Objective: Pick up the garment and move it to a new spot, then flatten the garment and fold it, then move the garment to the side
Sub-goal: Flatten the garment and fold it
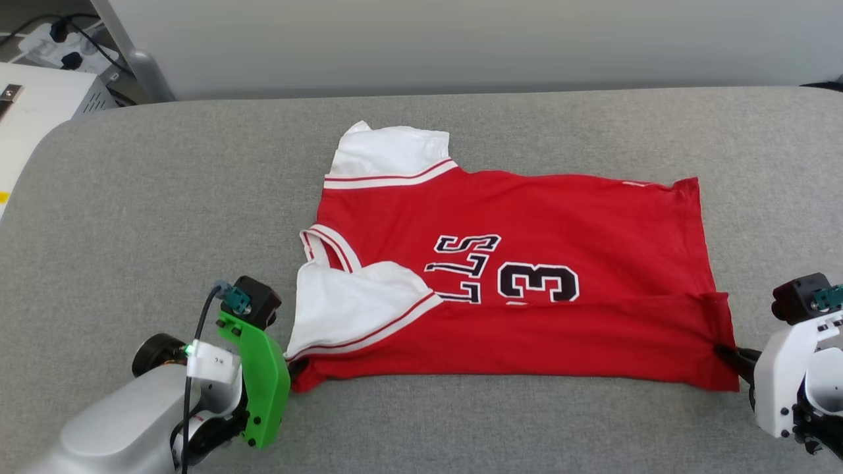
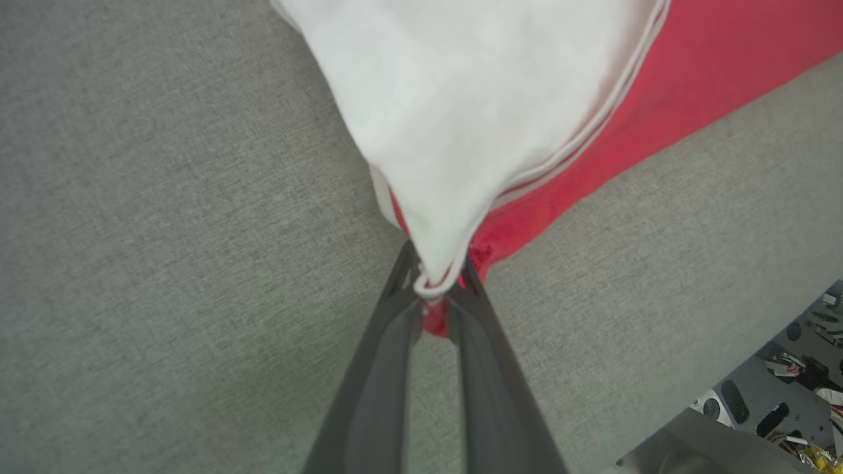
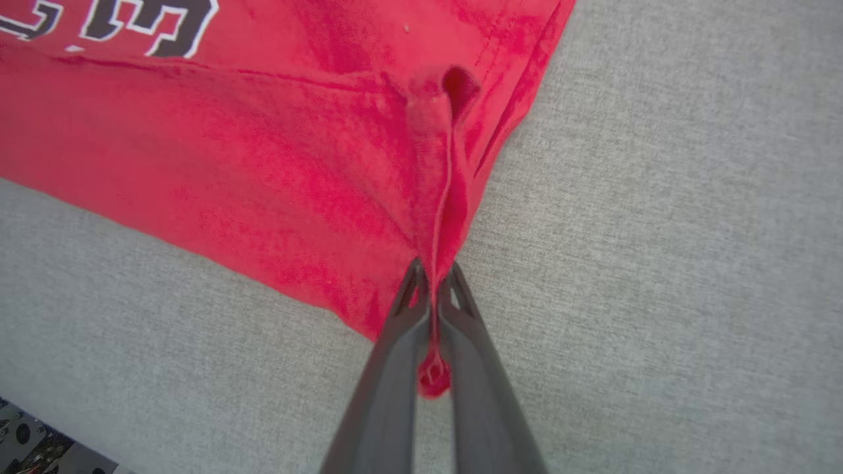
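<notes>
Pinching the shirt (image 1: 527, 210) at two corners.
Left end effector (image 2: 435, 293) clamps its sleeve corner, right end effector (image 3: 433, 280) its hem corner; both arms low, fingers pointing inward.

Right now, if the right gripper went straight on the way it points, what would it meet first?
The jersey. The right gripper is shut on its hem corner, and a raised red fold runs straight ahead of it, so it would likely bunch that cloth first.

A grey fabric-covered tabletop (image 1: 164, 197) stretches wide, with a white box (image 1: 39, 99) and a plugged-in power strip (image 1: 49, 41) beyond its far left corner, before a pale wall (image 1: 461, 39).
</notes>
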`<state>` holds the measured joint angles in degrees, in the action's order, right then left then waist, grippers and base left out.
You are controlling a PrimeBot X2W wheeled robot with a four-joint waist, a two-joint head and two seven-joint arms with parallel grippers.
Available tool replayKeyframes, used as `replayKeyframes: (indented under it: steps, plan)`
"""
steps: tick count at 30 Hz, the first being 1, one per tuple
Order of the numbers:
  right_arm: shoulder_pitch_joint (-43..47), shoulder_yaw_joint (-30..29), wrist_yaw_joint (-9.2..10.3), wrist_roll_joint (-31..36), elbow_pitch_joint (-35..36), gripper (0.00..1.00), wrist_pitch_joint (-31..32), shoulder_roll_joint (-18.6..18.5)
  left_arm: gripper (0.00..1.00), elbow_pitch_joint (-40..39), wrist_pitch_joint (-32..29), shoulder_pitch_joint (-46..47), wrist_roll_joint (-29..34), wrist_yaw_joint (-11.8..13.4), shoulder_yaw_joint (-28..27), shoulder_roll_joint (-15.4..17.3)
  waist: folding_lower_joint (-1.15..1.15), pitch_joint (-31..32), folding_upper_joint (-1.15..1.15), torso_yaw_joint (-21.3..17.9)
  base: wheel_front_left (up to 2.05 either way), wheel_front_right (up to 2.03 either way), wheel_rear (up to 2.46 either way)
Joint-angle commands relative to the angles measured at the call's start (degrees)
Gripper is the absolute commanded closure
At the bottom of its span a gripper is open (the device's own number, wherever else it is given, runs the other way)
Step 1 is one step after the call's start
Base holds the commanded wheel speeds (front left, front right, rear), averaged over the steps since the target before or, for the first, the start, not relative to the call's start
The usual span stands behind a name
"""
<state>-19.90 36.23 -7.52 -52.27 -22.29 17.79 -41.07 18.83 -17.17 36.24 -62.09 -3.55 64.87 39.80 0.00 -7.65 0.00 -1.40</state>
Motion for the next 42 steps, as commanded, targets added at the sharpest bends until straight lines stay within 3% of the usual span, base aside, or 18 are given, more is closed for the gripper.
replayKeyframes:
  steps: [1,11,17,24,30,32,36,37,38,42]
  plan:
    - [1.8,-0.2,0.03,-0.5,1.0,1.00,-0.5,-0.9,1.00,-1.3,0.4,-1.6,0.0,0.8,0.1,1.4,0.00,1.8,0.00,0.2,0.00,0.00,0.00]
    - [10.6,-5.0,0.03,-0.2,8.6,1.00,0.6,-5.2,1.00,-11.6,1.1,-7.4,-0.6,5.3,0.8,6.4,0.00,4.7,0.00,0.4,0.00,0.00,0.00]
    - [14.0,-9.3,0.03,0.7,12.3,1.00,3.7,-6.1,1.00,-15.6,1.1,-9.8,-0.9,7.9,1.3,7.5,0.00,3.9,0.00,0.2,0.00,0.00,0.00]
    - [13.5,-13.1,0.03,2.8,12.5,1.00,7.0,-3.2,1.00,-14.1,1.1,-9.1,-0.3,9.0,1.2,6.3,0.00,0.4,0.00,-0.1,0.00,0.00,0.00]
    - [11.8,-13.1,0.03,4.6,8.0,1.00,8.8,0.3,1.00,-9.0,1.2,-8.7,-1.2,7.4,1.4,3.9,0.00,-2.1,0.00,-0.1,0.00,0.00,0.00]
    - [11.6,-12.7,0.03,4.8,6.4,0.95,8.9,1.4,1.00,-7.3,1.2,-8.9,-1.6,6.6,1.6,3.1,0.00,-2.4,0.00,0.0,0.00,0.00,0.00]
    - [11.6,-12.5,0.03,5.0,4.3,0.69,7.3,2.5,1.00,-4.6,1.9,-9.4,-1.8,5.8,1.8,2.4,0.00,-1.9,0.00,0.3,0.00,0.00,0.00]
    - [11.7,-12.6,0.03,5.1,4.1,0.52,6.5,2.7,0.30,-4.3,2.3,-9.4,-1.8,5.8,1.6,2.4,0.00,-1.5,0.00,0.5,0.00,0.00,0.00]
    - [12.6,-14.2,0.03,6.0,4.8,0.00,1.9,3.1,0.00,-5.0,5.5,-8.4,0.3,6.8,0.5,4.0,0.00,0.3,0.00,0.8,0.00,0.00,0.00]
    - [13.3,-17.3,0.03,9.1,6.3,0.00,-3.8,3.5,0.00,-8.0,8.8,-6.8,2.1,8.8,-1.5,5.4,0.00,1.4,0.00,0.7,0.00,0.00,0.00]
